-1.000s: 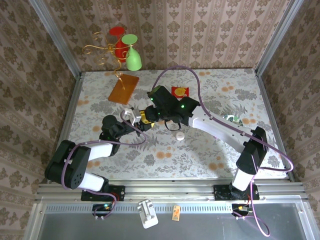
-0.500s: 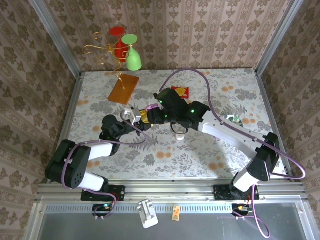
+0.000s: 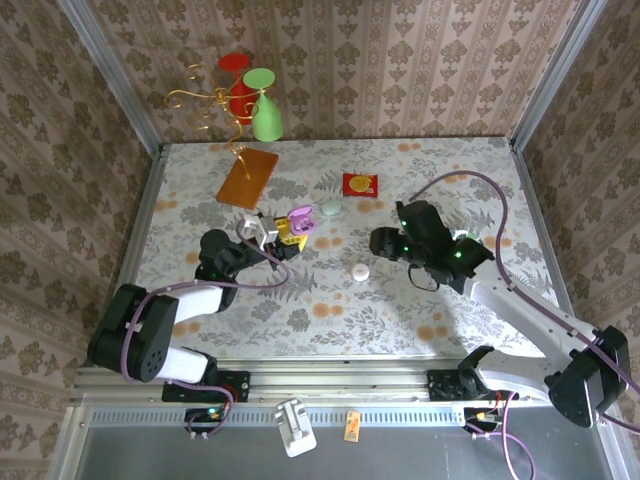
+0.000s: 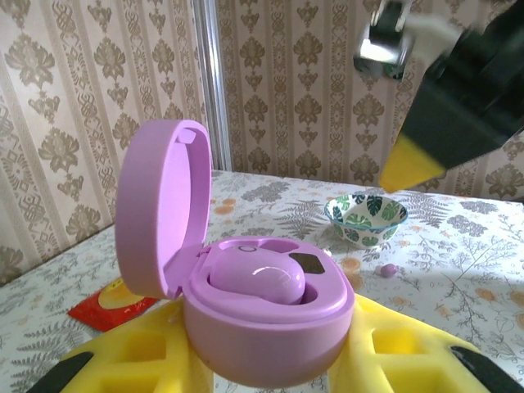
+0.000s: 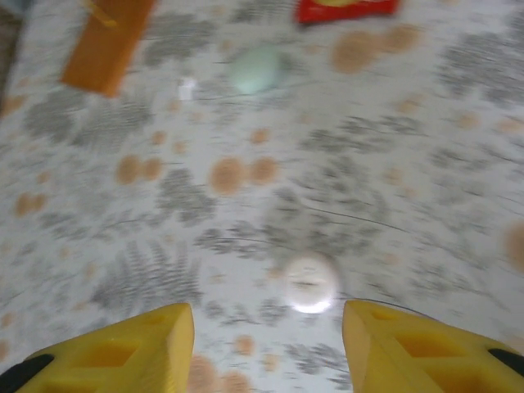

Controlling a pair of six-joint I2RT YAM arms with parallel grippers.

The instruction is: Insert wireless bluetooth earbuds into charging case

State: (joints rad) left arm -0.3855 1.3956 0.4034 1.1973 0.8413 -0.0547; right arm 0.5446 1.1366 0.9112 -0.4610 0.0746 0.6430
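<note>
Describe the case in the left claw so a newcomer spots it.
On the floral table, follow the left arm to the left claw. The lilac case clamped there stands lid-up, unlike the closed white case and mint case lying loose.

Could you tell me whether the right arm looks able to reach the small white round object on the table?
Probably yes: the white round object lies on bare table just ahead of the right gripper, whose fingers are open, with nothing in the way.
</note>
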